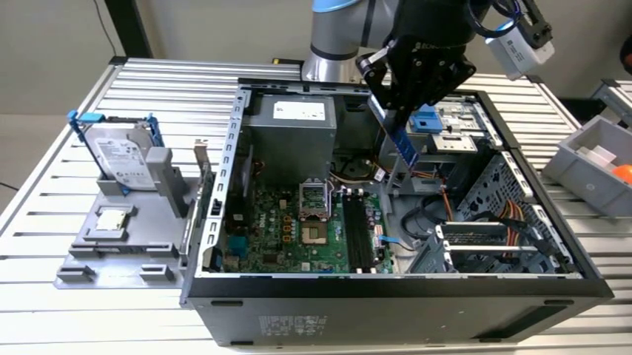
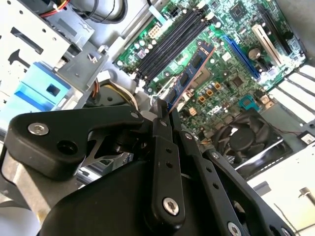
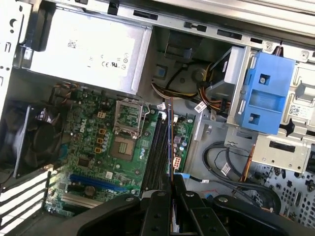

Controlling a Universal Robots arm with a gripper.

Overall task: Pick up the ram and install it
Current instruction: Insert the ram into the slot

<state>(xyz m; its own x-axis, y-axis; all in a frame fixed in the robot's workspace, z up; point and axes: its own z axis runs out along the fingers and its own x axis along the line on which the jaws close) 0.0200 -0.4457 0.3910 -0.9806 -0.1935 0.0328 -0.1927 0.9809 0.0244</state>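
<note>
Overhead, gripper (image 1: 398, 112) clamps ram (image 1: 405, 144); stick edge-on (image 2: 193, 73).

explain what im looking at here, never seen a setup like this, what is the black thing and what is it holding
The black thing is a robot arm's gripper. It is shut on the ram, a thin memory stick, above an open computer case on a slatted metal table. The exterior view comes from a camera off the arm. Both wrist views come from cameras on the arm, looking past the gripper at the motherboard and its dark memory slots. At the exterior view's left, a grey holder carries a hard drive and a processor chip.
</note>
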